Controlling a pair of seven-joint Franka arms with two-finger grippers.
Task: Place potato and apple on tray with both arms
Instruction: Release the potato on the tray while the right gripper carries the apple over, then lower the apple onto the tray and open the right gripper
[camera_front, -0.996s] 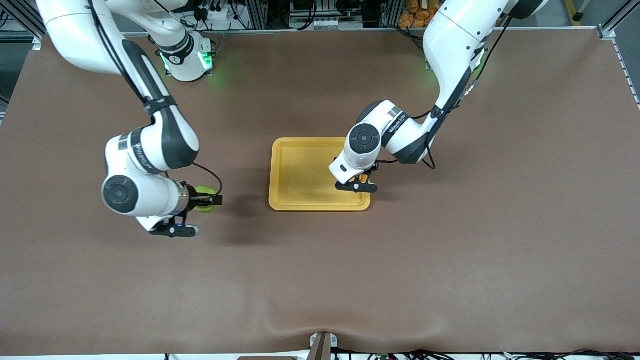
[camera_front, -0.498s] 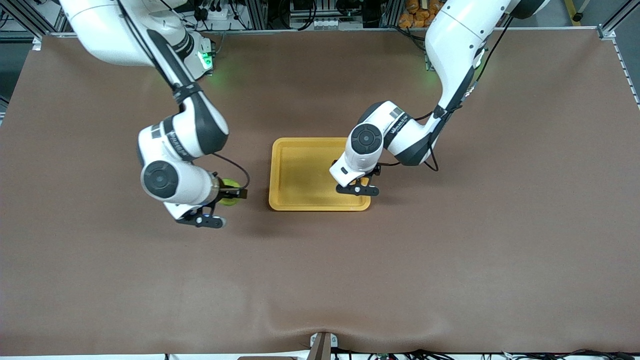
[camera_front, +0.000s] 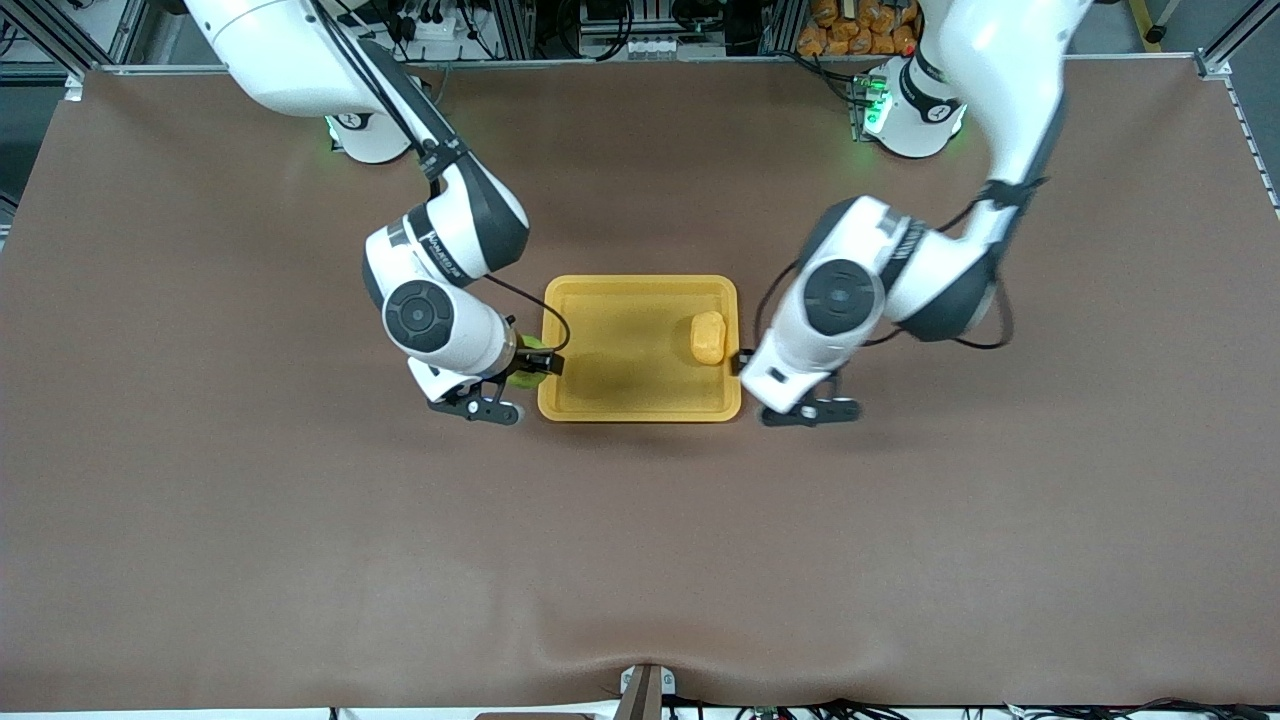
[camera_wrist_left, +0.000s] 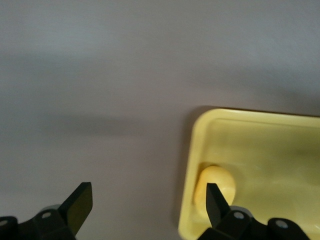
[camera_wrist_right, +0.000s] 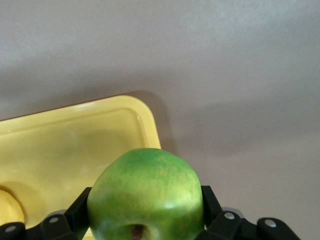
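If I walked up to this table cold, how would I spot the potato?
Find the yellow tray in the middle of the brown table. The potato lies inside it, against the rim toward the left arm's end, close to that arm's open, empty left claw. It is a lumpy yellow-orange oblong, unlike the round green apple gripped in the right claw at the tray's edge.

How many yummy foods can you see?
2. The potato lies in the tray, at the left arm's end. The apple is held by the right gripper at the tray's edge.
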